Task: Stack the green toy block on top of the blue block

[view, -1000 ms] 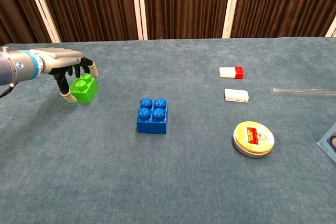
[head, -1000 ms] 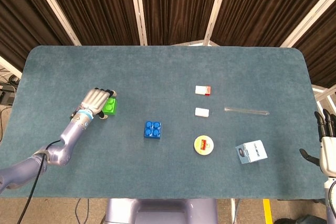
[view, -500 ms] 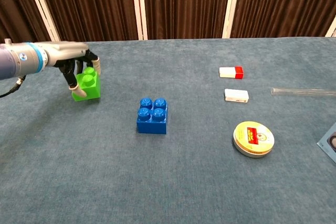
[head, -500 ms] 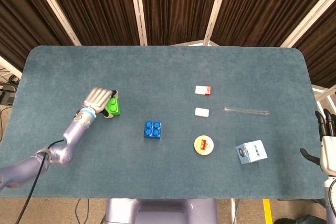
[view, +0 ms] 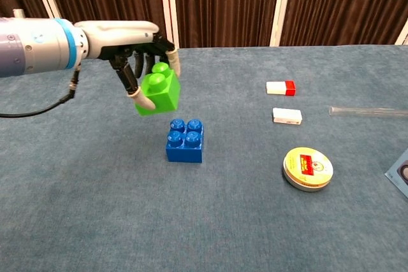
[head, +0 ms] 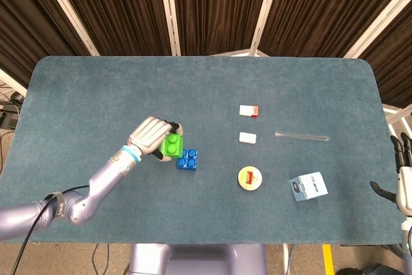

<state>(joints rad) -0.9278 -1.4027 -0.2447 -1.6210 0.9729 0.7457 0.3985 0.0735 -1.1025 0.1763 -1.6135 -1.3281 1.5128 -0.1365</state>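
My left hand (head: pixel 151 136) (view: pixel 137 46) grips the green toy block (head: pixel 172 145) (view: pixel 158 92) and holds it in the air, tilted, just above and left of the blue block (head: pixel 188 160) (view: pixel 185 141). The blue block lies flat on the table with its studs up, and the green block does not touch it in the chest view. At the table's right edge, my right hand (head: pixel 403 178) shows only in the head view, its fingers apart and holding nothing.
On the blue-grey table (head: pixel 206 88), right of the blocks, lie a white and red piece (head: pixel 249 111), a small white piece (head: pixel 248 137), a clear tube (head: pixel 302 136), a round tin (head: pixel 251 178) and a small box (head: pixel 308 187).
My left hand has lifted the green block off the table and carried it right, from the left side to just above the blue block. The right hand has barely moved.
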